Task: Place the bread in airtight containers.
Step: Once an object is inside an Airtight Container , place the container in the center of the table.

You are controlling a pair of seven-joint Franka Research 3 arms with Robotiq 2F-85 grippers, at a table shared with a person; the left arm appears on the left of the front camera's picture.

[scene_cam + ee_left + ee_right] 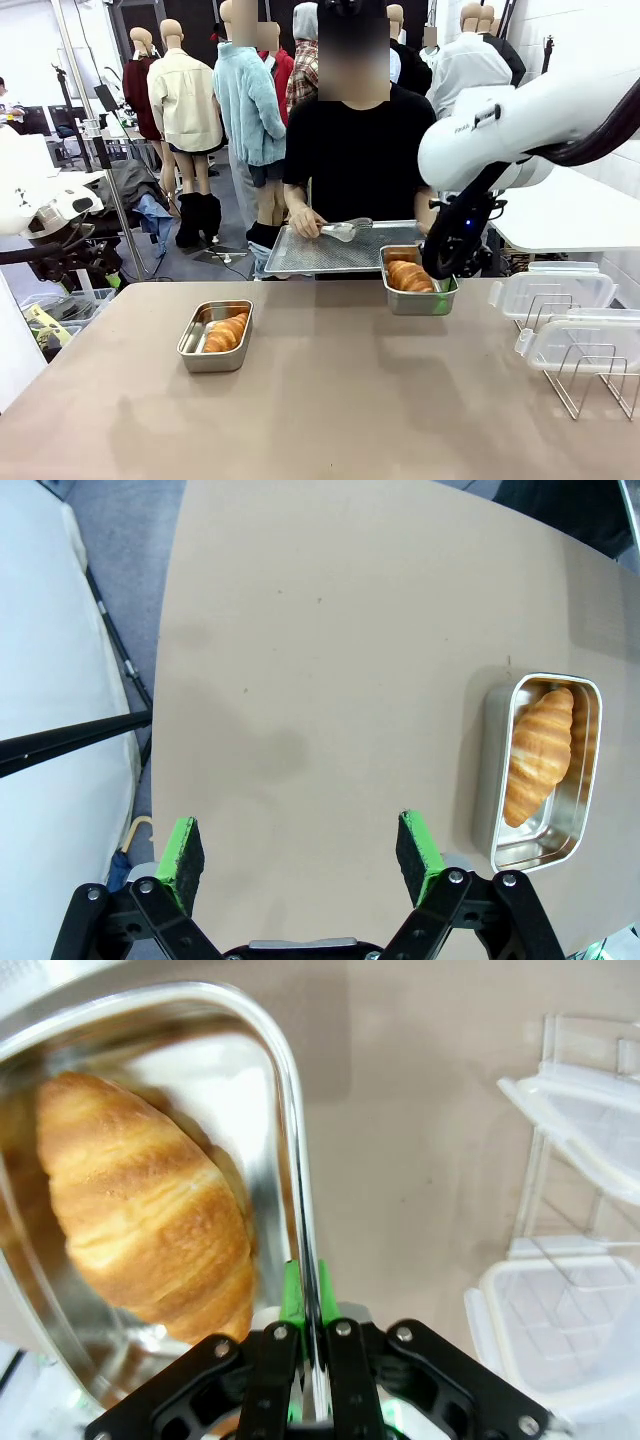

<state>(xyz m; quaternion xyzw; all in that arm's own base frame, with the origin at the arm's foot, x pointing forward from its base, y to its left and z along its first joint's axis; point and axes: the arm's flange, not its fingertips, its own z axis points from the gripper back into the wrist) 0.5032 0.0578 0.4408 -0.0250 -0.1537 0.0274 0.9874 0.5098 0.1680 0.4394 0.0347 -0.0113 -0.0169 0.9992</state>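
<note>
One tabletop [330,410]: carries only Near tin.
Near tin [192,348]: left of centre.
Far tin [410,301]: held up above the tabletop.
Left pincer [300,845]: spread wide above bare tabletop.
Right pincer [303,1295]: clamped on Far tin's rim.
Near croissant [226,332]: inside Near tin.
Far croissant [410,276]: inside Far tin.

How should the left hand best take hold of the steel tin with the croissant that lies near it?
The tin sits flat, rim up, so the open left hand should probably come from above. It should pinch the thin wall, one finger inside and one outside, at the end that the croissant leaves bare. The right hand pinches the other tin this way.
</note>
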